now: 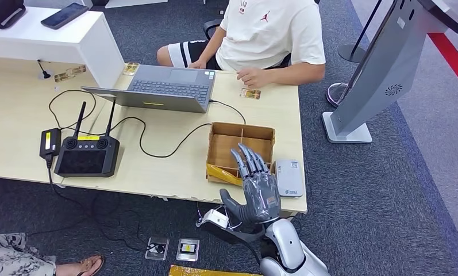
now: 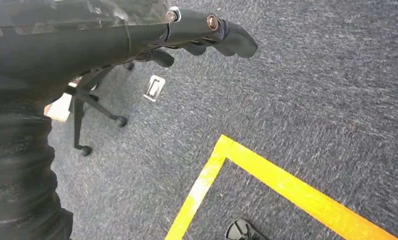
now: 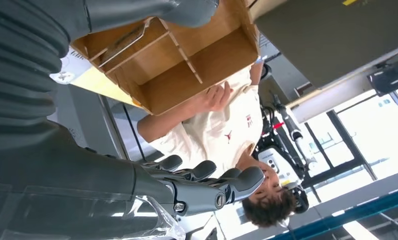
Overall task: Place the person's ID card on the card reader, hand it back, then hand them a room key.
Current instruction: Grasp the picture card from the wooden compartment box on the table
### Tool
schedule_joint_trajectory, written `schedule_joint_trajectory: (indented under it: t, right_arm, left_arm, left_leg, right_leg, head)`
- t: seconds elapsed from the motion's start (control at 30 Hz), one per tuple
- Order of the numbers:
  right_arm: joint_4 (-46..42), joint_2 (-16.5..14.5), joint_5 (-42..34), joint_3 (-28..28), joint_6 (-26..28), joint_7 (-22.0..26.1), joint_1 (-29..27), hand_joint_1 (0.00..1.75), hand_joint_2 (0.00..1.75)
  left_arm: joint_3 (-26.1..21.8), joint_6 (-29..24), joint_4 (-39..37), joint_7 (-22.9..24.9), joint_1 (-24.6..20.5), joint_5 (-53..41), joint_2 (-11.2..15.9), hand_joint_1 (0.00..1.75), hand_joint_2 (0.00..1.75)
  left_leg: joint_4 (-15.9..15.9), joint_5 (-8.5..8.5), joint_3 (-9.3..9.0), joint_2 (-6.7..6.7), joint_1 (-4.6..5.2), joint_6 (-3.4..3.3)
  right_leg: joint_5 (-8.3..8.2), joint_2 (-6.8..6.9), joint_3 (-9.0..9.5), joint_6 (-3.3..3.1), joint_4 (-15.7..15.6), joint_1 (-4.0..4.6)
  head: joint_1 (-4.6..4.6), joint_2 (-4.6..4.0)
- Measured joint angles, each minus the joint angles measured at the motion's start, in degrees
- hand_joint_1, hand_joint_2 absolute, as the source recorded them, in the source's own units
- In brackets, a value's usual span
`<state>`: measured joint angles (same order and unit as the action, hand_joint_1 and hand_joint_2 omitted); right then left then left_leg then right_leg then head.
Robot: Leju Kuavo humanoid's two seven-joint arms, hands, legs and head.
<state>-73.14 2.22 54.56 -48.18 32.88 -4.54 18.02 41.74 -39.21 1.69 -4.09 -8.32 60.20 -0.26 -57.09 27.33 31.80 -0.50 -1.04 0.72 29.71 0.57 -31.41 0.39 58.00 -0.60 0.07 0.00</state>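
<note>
The right hand (image 1: 255, 187) is raised at the near edge of the table (image 1: 157, 172), fingers stretched and apart, holding nothing, just in front of the divided cardboard box (image 1: 241, 150) and beside the white card reader (image 1: 288, 177) at its 3 o'clock. The ID card (image 1: 250, 94) lies on the table at 12 o'clock from the box, next to the person's hand (image 1: 250, 77). The left hand (image 2: 206, 35) hangs over the grey carpet (image 2: 296, 100) with fingers loosely bent, empty.

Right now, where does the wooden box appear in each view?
Head view: the wooden box sits on the table's right part, just beyond the right hand.
Left wrist view: not in it.
Right wrist view: upper middle, compartments facing the camera.
Shared landmark: the person in the cream shirt.
</note>
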Motion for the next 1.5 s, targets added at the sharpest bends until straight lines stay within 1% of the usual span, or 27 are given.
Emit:
schedule_joint_trajectory:
  t: [0.23,0.33,0.43,0.7,0.77,0.87,0.97,1.23,1.5]
  right_arm:
    - [0.63,-1.94,-3.38,-0.83,-13.27,-0.87,0.61,0.0,1.75]
    - [1.74,-2.75,-4.39,-1.57,-16.39,-0.53,0.75,0.0,1.75]
    - [3.15,-3.57,-4.25,-2.56,-17.74,-0.58,0.85,0.0,1.75]
    - [5.9,-4.55,-2.26,-3.52,-15.79,-2.26,1.43,0.0,1.75]
    - [6.49,-4.6,-0.87,-3.58,-13.71,-3.21,1.59,0.0,1.75]
    - [7.21,-4.49,1.64,-3.47,-8.81,-4.85,1.94,0.0,1.75]
    - [7.32,-4.22,2.32,-3.28,-6.78,-5.22,2.03,0.0,1.75]
    - [7.48,-3.82,3.04,-3.13,-5.5,-5.35,2.04,0.01,1.75]
    - [7.49,-3.67,4.11,-2.27,-5.6,-5.56,2.01,0.15,1.75]
  left_arm:
    - [-0.34,0.0,-0.03,0.0,0.0,0.0,0.0,0.0,1.75]
    - [-0.37,0.0,-0.03,0.0,0.0,0.08,0.0,0.0,1.75]
    - [-0.37,-0.02,-0.04,0.0,0.0,0.06,0.01,0.0,1.75]
    - [-0.47,-0.01,-0.17,-0.54,-0.01,-0.06,0.02,0.0,1.75]
    - [-0.61,0.0,-0.18,-1.31,-0.02,-0.13,-0.01,0.0,1.75]
    - [-0.72,-0.01,-0.18,-2.72,-0.13,-0.49,-0.23,0.0,1.75]
    - [-0.72,-0.01,-0.18,-3.14,-0.27,-0.73,-0.44,0.0,1.75]
    - [-0.74,-0.01,-0.18,-3.27,-0.39,-0.92,-0.81,0.0,1.75]
    - [-0.76,-0.01,-0.18,-3.78,-0.41,-1.25,-0.87,0.0,1.75]
  left_leg:
    - [0.01,0.0,0.02,0.0,-0.01,0.0]
    - [0.01,0.0,0.02,0.0,-0.01,0.0]
    - [0.01,0.0,0.03,0.0,0.0,0.0]
    - [0.0,0.0,0.02,0.0,0.0,0.0]
    - [0.0,0.0,0.01,0.0,0.0,0.0]
    - [0.0,0.0,-0.01,0.01,0.0,0.0]
    - [0.0,0.0,-0.02,0.02,0.0,0.0]
    - [0.0,0.0,-0.02,0.04,0.0,0.0]
    - [0.0,0.0,-0.03,0.05,0.0,0.0]
  right_leg:
    - [0.0,0.01,-0.01,0.0,0.0,0.01]
    - [0.0,0.01,-0.01,0.0,0.0,0.01]
    - [0.0,0.01,-0.01,0.0,0.0,0.01]
    - [0.0,0.01,-0.01,0.0,0.0,0.0]
    - [0.0,0.01,-0.01,0.0,0.0,0.0]
    - [0.0,-0.02,-0.02,0.0,0.0,0.0]
    - [0.0,-0.03,-0.02,0.0,0.0,0.0]
    - [0.0,-0.08,-0.02,0.0,0.0,0.0]
    - [0.0,-0.1,-0.02,0.0,0.0,0.0]
  head:
    - [-0.01,0.0]
    - [-0.01,0.0]
    - [0.0,0.0]
    - [0.0,0.0]
    - [0.0,0.0]
    - [-0.01,0.0]
    - [0.0,0.0]
    - [0.0,0.0]
    - [0.0,0.0]
